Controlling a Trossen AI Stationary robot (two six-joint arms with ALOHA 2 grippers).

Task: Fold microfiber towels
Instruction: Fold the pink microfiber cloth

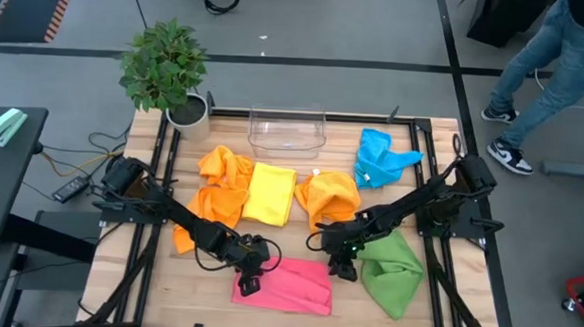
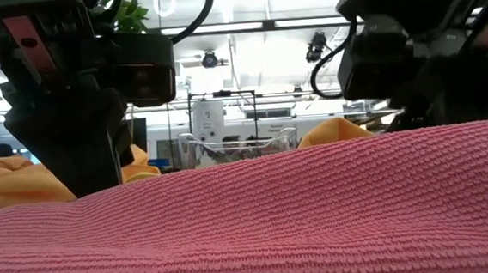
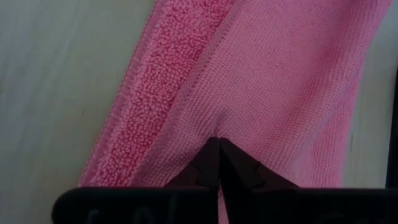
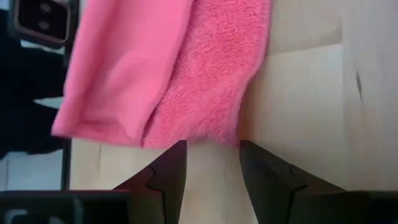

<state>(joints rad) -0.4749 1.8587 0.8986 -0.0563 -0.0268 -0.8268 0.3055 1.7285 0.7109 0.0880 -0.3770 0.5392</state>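
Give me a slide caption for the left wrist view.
Left gripper shut on the folded pink towel lying on the table.

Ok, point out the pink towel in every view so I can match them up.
High view: pink towel lies at the table's near edge, between both claws.
Low view: it fills the foreground.
Left wrist view: pinched in the shut left claw.
Right wrist view: just beyond the open right claw.
Shared landmark: the towel's folded edge.
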